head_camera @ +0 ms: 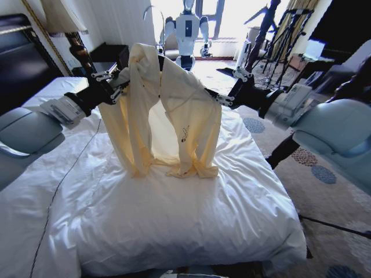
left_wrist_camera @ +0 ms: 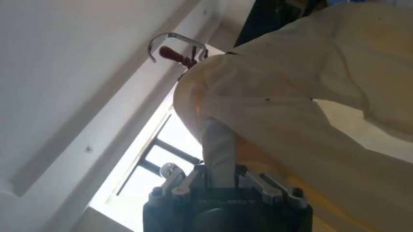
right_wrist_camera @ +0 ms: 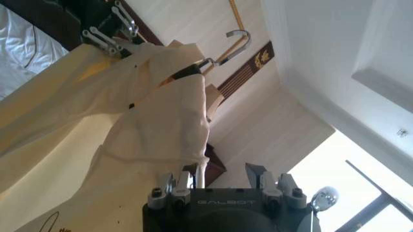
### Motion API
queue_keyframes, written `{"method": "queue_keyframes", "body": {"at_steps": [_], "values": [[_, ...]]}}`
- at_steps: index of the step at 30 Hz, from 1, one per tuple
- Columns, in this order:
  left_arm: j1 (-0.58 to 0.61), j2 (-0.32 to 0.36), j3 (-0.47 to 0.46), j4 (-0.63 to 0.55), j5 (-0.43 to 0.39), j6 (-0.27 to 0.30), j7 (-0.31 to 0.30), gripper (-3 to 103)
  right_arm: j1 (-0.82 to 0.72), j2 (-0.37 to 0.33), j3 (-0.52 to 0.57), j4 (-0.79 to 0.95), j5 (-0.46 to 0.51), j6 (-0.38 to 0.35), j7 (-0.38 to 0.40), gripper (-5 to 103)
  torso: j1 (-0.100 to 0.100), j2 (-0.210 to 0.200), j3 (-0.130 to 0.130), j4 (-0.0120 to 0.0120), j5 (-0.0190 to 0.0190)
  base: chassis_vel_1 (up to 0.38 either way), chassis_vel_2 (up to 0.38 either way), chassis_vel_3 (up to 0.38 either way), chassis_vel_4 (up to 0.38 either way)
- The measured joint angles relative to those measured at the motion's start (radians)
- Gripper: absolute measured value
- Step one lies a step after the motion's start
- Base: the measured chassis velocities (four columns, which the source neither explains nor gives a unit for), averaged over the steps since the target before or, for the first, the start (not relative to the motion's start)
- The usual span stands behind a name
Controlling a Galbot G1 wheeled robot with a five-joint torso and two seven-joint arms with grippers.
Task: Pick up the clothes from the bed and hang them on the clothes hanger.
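Note:
The clothes (head_camera: 174, 104), a pale yellow top, hang draped over a hanger whose metal hook (head_camera: 152, 13) sticks up above the collar. The hems rest on the white duvet of the bed (head_camera: 174, 226). My left gripper (head_camera: 113, 84) is at the garment's left shoulder. In the left wrist view it (left_wrist_camera: 219, 176) is shut on a fold of the clothes (left_wrist_camera: 290, 106), with the hook (left_wrist_camera: 171, 43) beyond. My right gripper (head_camera: 223, 98) is at the right shoulder. In the right wrist view it (right_wrist_camera: 216, 174) stands open, an edge of the clothes (right_wrist_camera: 154, 125) lying beside one finger.
A dark headboard (head_camera: 17, 52) and a lamp (head_camera: 61, 17) stand at the back left. Another white robot (head_camera: 188, 29) and tripods (head_camera: 278, 29) are beyond the bed's far end. Patterned carpet (head_camera: 313, 168) lies to the right. A black cable (head_camera: 64, 179) runs across the duvet.

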Motion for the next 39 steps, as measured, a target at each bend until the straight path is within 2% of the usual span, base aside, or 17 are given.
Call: {"method": "queue_keyframes", "body": {"at_steps": [8, 12, 14, 16, 28, 35, 38, 39], "values": [[-0.002, 0.005, -0.003, -0.002, -0.001, 0.002, 0.000, 21, 0.000, 0.047, -0.036, -0.027, -0.017, 0.000, 0.017, 47, 0.000, 0.000, 0.000, 0.0000, 0.0000, 0.000, 0.000, 0.000, 0.000], [-0.002, 0.005, -0.005, 0.004, 0.002, 0.000, 0.000, 21, 0.000, 0.052, -0.039, -0.028, -0.010, -0.005, 0.013, 58, 0.000, 0.000, 0.000, 0.0000, 0.0000, 0.000, 0.000, 0.000, 0.000], [-0.002, 0.004, -0.005, 0.006, 0.003, -0.001, 0.000, 21, 0.000, 0.052, -0.040, -0.029, -0.009, -0.006, 0.012, 58, 0.000, 0.000, 0.000, -0.0001, -0.0001, 0.000, 0.000, 0.000, 0.000], [-0.002, 0.001, -0.005, 0.007, 0.004, -0.001, 0.000, 21, -0.001, 0.058, -0.043, -0.038, -0.011, -0.005, 0.011, 64, 0.000, 0.000, 0.000, -0.0001, -0.0001, 0.000, 0.000, 0.000, 0.000], [-0.004, 0.001, -0.003, 0.003, 0.005, -0.001, 0.003, 21, 0.017, 0.125, -0.084, -0.097, -0.038, 0.000, 0.020, 65, 0.000, 0.000, 0.000, 0.0000, 0.0000, 0.000, 0.000, 0.000, 0.000], [-0.005, 0.000, -0.003, 0.002, 0.007, -0.002, 0.007, 21, 0.028, 0.162, -0.105, -0.128, -0.064, 0.000, 0.029, 60, 0.000, 0.000, 0.000, 0.0001, -0.0001, 0.000, 0.000, 0.000, 0.000], [-0.004, -0.003, -0.003, 0.002, 0.010, -0.003, 0.008, 21, 0.033, 0.174, -0.111, -0.140, -0.077, -0.005, 0.030, 44, 0.000, 0.000, 0.000, 0.0000, -0.0001, 0.000, 0.000, 0.000, 0.000], [-0.004, -0.003, -0.003, 0.002, 0.010, -0.003, 0.008, 21, 0.033, 0.174, -0.111, -0.140, -0.077, -0.005, 0.030, 44, 0.000, 0.000, 0.000, 0.0000, -0.0001, 0.000, 0.000, 0.000, 0.000]]}}
